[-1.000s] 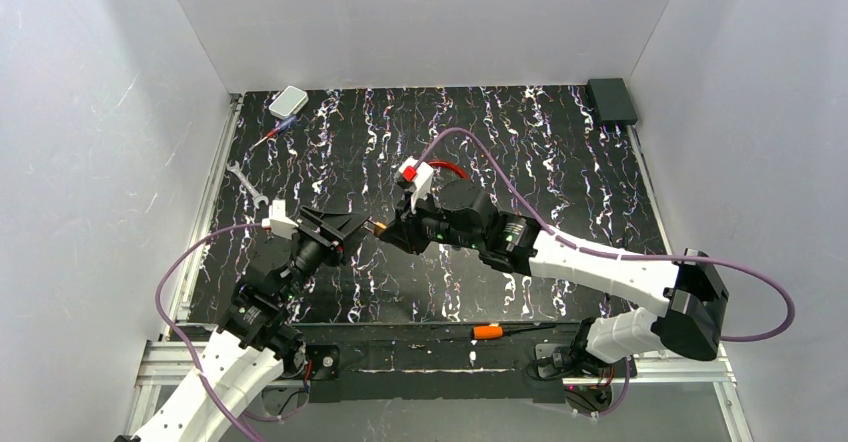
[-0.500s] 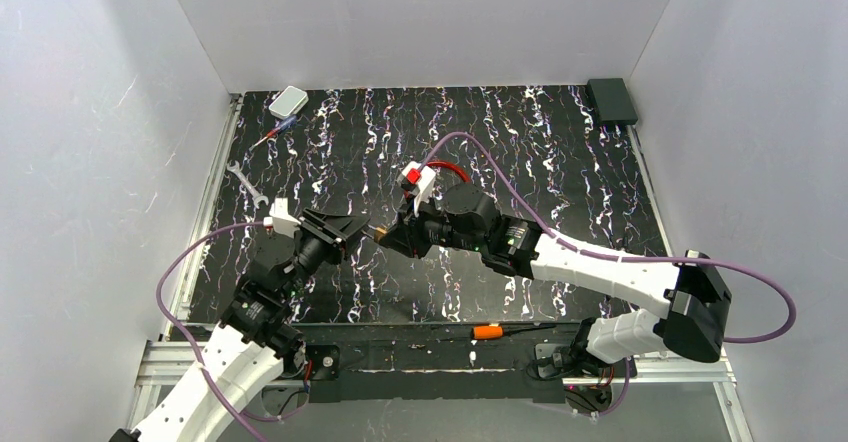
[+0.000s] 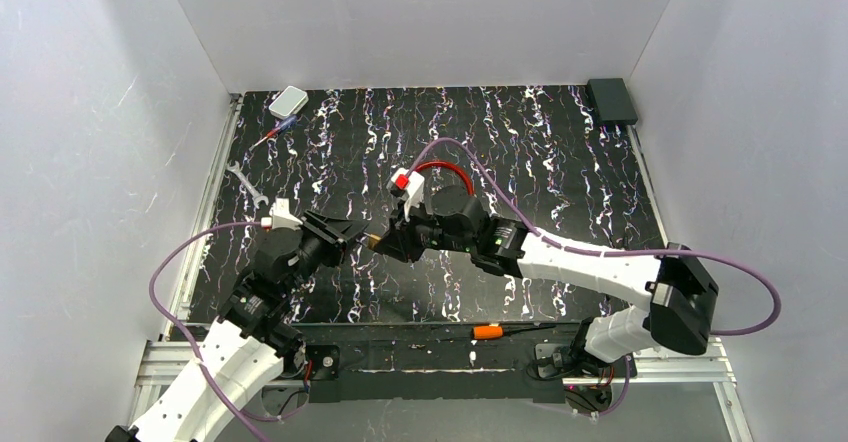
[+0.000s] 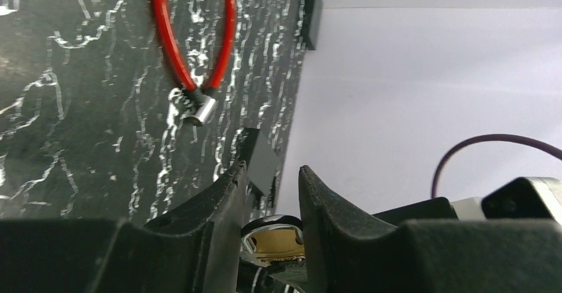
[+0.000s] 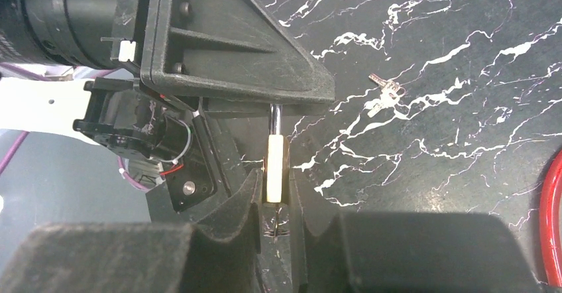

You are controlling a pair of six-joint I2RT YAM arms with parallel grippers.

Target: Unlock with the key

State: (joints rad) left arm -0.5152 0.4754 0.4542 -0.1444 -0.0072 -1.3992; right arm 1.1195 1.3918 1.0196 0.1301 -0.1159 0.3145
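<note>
A little brass padlock (image 3: 372, 239) hangs above the mat between my two grippers. My right gripper (image 5: 274, 197) is shut on its pale brass body (image 5: 275, 167), seen edge on. My left gripper (image 4: 272, 177) closes round its silver shackle (image 4: 268, 225); in the right wrist view the shackle rod (image 5: 275, 117) runs up behind the left finger (image 5: 225, 48). The tiny silvery key (image 5: 386, 94) lies loose on the mat, apart from both grippers. A red cable loop (image 4: 192, 34) with a silver end lies beyond.
A silver wrench (image 3: 245, 182) lies at the mat's left edge. An orange-handled tool (image 3: 488, 331) lies on the front rail. A grey box (image 3: 288, 101) and a small screwdriver (image 3: 272, 134) are at the back left, a black box (image 3: 611, 100) at the back right.
The right gripper, with the padlock, has shifted a little towards the front. More of the red cable loop shows behind the right wrist.
</note>
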